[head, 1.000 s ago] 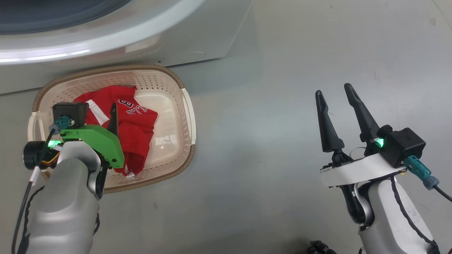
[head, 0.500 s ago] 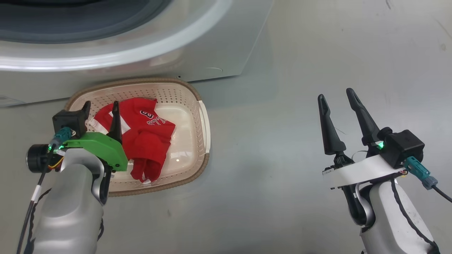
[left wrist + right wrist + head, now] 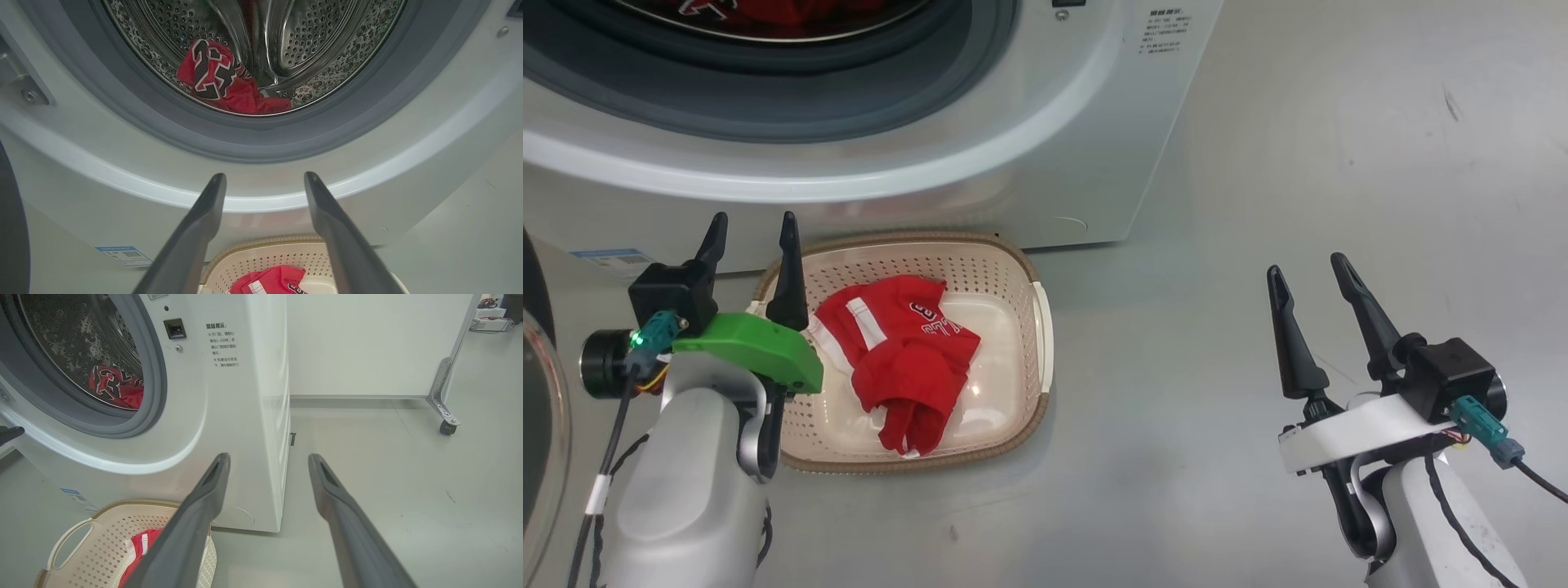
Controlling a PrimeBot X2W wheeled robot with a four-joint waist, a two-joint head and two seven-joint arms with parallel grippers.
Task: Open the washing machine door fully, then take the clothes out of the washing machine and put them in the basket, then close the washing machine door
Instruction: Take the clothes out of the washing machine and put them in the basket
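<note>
The washing machine [image 3: 1045, 163] was seen standing big and white on the grey floor [image 3: 1298, 122], with its round mouth wide open. The washing machine door [image 3: 538, 425] was swung out to the robot's left, and just a bit of its glass bowl could be seen at the edge of the head view. The basket [image 3: 1040, 343] was set on the floor right in front of the machine, below the mouth. One of the clothes, a red shirt [image 3: 907, 359] with white trim, was already laid in the basket. The other, a red jersey [image 3: 220, 81] with a black-and-white number, was crumpled low in the steel drum [image 3: 310, 36], near the front. So the job looked about half done, and the step in hand was judged to be fetching the jersey. The left gripper [image 3: 753, 224] was held by the basket's left end and pointed at the mouth, with its jaws spread wide and nothing between them. The right gripper [image 3: 1305, 265] was held well off to the right over bare floor, its jaws spread wide and empty too. To do it well, the left gripper would have to be raised over the grey rubber ring [image 3: 261, 139] without being bumped on it, then pushed into a thick fold of the jersey before the jaws were shut. The cloth would have to be lifted clear of the ring so it was not snagged, and let go only over the basket.
</note>
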